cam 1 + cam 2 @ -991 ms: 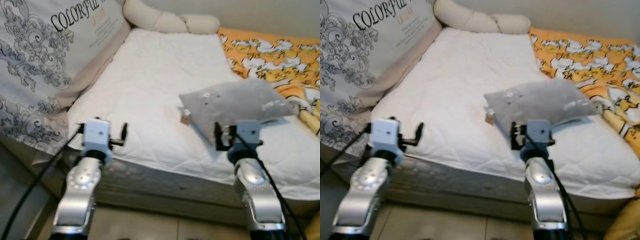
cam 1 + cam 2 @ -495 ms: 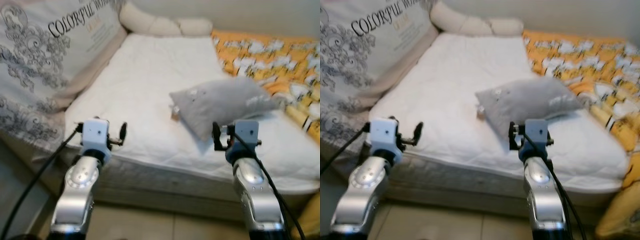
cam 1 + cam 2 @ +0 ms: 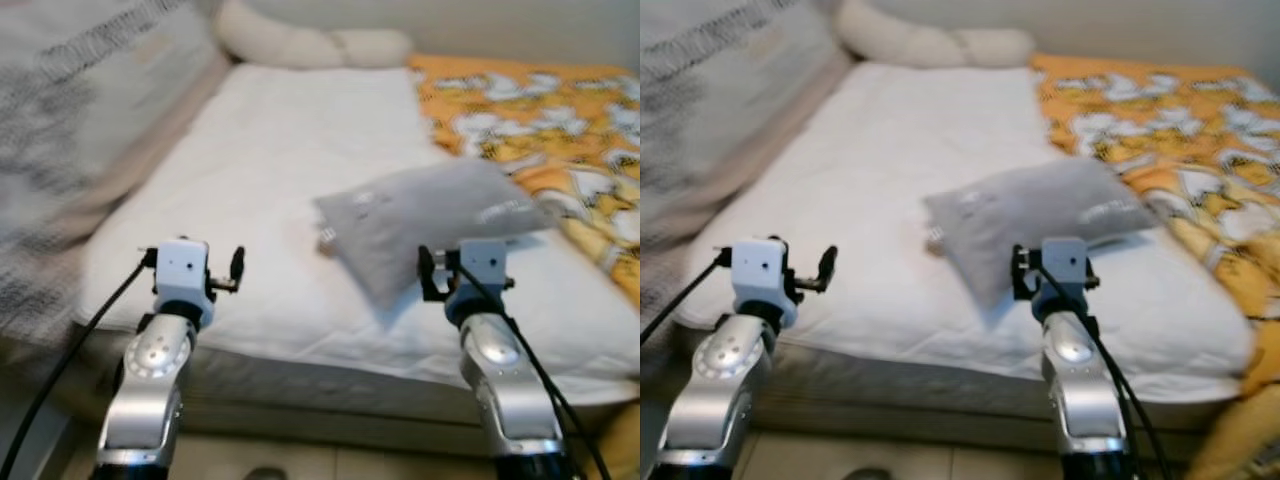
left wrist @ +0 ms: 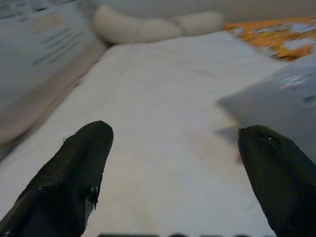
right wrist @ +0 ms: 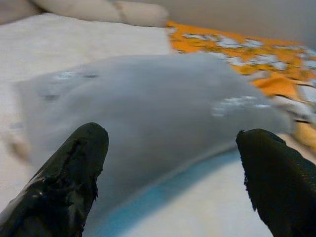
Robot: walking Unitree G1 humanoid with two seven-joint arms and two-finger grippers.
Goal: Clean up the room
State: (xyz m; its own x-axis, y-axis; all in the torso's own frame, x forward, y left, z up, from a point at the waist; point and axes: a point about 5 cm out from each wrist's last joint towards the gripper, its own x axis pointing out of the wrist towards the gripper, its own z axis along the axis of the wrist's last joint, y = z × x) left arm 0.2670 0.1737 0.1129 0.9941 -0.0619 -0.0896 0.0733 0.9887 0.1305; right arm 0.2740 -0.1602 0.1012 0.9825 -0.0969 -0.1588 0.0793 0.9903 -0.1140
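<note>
grey pillow [image 3: 430, 215] lying on the white bed [image 3: 270, 160], beside the orange blanket [image 3: 540, 110] | right end effector [image 5: 170, 173] spread wide, just before the pillow | left end effector [image 4: 173, 173] wide over bare mattress

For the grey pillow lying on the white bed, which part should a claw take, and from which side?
Probably the near corner of the grey pillow, approached from the foot of the bed where the robot stands. That corner points toward the right claw, which is open and faces it, and it tapers thinner than the plump middle, so the fingers could likely close across it.
</note>
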